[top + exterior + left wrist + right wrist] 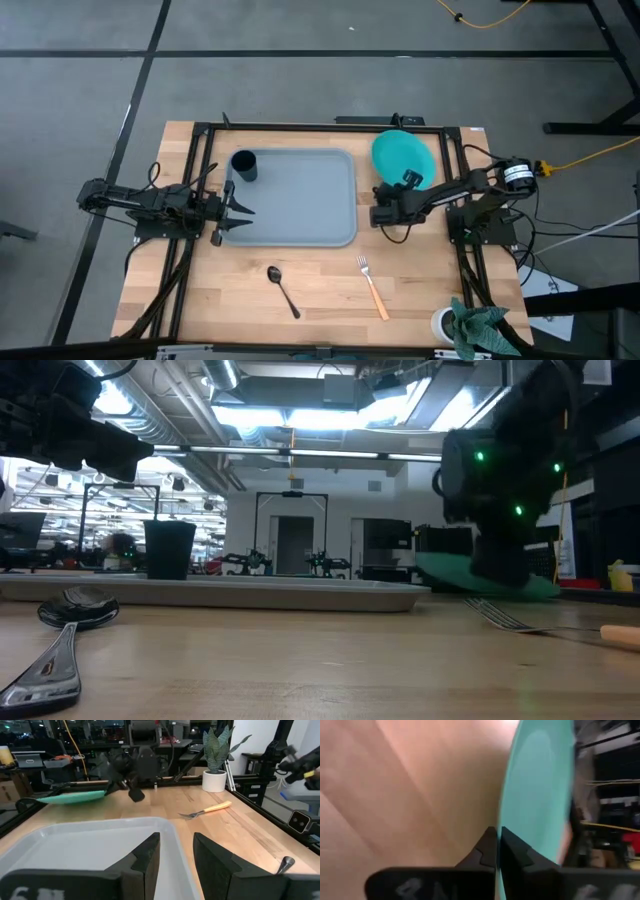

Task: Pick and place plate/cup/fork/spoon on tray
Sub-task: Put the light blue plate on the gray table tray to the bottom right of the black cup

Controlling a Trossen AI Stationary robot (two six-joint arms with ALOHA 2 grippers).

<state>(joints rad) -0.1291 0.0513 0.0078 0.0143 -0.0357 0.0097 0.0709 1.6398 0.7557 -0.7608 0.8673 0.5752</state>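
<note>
The grey-blue tray (300, 200) lies mid-table, and the dark cup (243, 165) stands upright in its far left corner. The teal plate (400, 152) is to the right of the tray, near the far edge. My right gripper (407, 181) is shut on it. My left gripper (175, 855) is open and empty over the tray's left rim (222, 205). The dark spoon (283, 288) and the orange-handled fork (372, 286) lie flat on the wood in front of the tray. My right gripper pinches the plate's near rim (506, 827) between its two fingers, one above and one below. The fingers come at a slant from the table's right side. The plate (70, 796) lies almost flat, close over the table. Whether its far rim rests on the wood, I cannot tell.
A white pot with a green plant (462, 324) stands at the near right corner. Dark frame rails (300, 127) run along the table's far, left and right edges. There is bare wood between the tray and the plate and along the near edge.
</note>
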